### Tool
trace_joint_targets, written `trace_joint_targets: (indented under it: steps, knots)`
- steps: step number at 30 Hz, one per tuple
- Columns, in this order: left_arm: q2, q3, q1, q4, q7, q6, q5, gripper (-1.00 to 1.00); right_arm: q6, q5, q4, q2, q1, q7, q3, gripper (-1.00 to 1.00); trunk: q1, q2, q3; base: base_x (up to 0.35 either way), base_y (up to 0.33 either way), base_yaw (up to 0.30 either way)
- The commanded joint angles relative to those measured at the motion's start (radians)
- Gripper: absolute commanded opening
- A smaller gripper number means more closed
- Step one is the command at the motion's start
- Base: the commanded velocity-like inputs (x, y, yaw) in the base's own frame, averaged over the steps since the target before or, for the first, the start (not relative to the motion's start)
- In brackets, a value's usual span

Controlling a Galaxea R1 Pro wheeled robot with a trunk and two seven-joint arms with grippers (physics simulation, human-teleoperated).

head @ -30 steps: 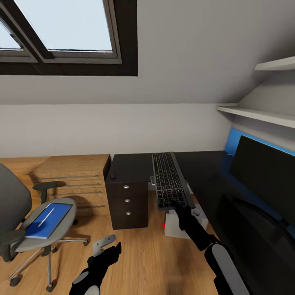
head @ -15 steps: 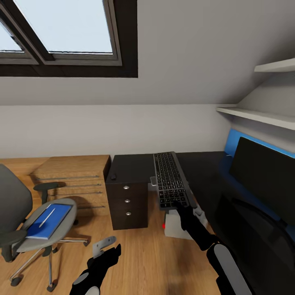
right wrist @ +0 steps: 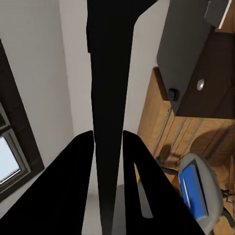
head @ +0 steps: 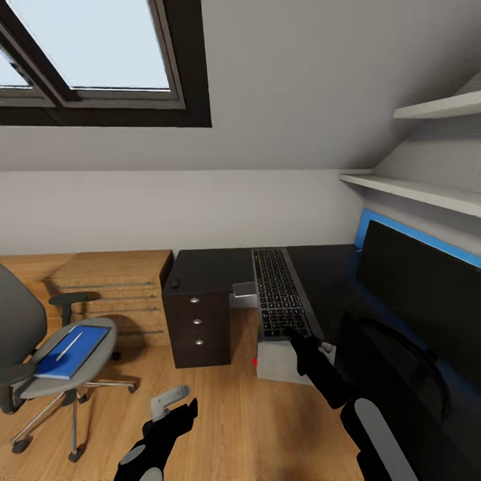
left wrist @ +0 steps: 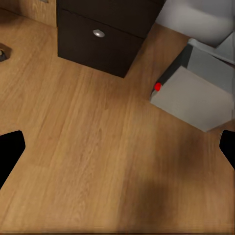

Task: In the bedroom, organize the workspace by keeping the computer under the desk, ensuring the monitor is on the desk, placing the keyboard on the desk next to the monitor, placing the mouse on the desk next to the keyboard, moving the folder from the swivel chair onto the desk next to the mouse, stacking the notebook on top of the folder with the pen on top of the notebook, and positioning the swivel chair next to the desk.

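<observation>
My right gripper (head: 296, 336) is shut on the near end of the black keyboard (head: 279, 298), holding it level above the dark desk (head: 207, 266). In the right wrist view the keyboard (right wrist: 110, 88) is an edge-on black bar between the two fingers (right wrist: 78, 186). A small black mouse (head: 175, 283) lies near the desk's left edge. At the desk's right stands the monitor (head: 421, 294). The grey computer (head: 280, 361) sits on the floor under the desk. A blue folder (head: 70, 351) with a pen (head: 67, 346) on top rests on the swivel chair (head: 27, 374). My left gripper (head: 177, 404) hangs open over the floor.
A drawer unit (head: 198, 324) forms the desk's left end, with a low wooden chest (head: 110, 294) beside it. White shelves (head: 414, 190) hang above the desk at right. Bare wood floor (left wrist: 98, 161) lies between the chair and the desk.
The camera has turned a little to the right, so everything slid left in the picture. The keyboard in my right gripper has drifted slightly rightward over the desk.
</observation>
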State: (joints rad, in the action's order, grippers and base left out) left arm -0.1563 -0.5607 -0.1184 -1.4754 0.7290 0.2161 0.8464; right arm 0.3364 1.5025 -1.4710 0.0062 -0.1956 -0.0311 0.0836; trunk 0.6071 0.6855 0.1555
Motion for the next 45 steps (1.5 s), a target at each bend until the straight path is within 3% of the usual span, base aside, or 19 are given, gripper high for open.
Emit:
trace_joint_targets:
  steps: [1,24,36,39,45]
  knots:
    - [-0.001,-0.002,-0.001,-0.002,0.007,0.003,0.003,1.0,0.003,0.012,0.0,0.0,-0.001,-0.001,-0.001,-1.0,0.0,0.002,0.002,-0.156,-0.285,0.0]
    - [-0.002,-0.001,-0.001,-0.002,0.01,0.003,-0.002,1.0,0.001,0.015,0.043,0.006,-0.001,-0.002,0.004,-1.0,0.0,0.002,0.002,-0.151,-0.288,0.0]
    - [-0.005,0.009,-0.001,-0.003,0.01,0.003,-0.002,1.0,0.001,0.015,0.072,0.004,-0.001,0.001,0.001,-1.0,0.0,0.002,0.002,-0.018,-0.306,0.0]
    - [-0.009,0.021,-0.001,-0.004,0.01,0.003,-0.002,1.0,0.001,0.016,0.095,0.003,-0.001,0.001,-0.002,-1.0,0.0,0.002,0.002,-0.001,-0.283,0.0]
    - [-0.009,0.092,-0.001,-0.007,0.003,0.003,0.0,1.0,0.001,0.015,0.141,0.007,-0.001,-0.001,0.003,-1.0,0.0,0.002,0.002,0.0,-0.081,0.0]
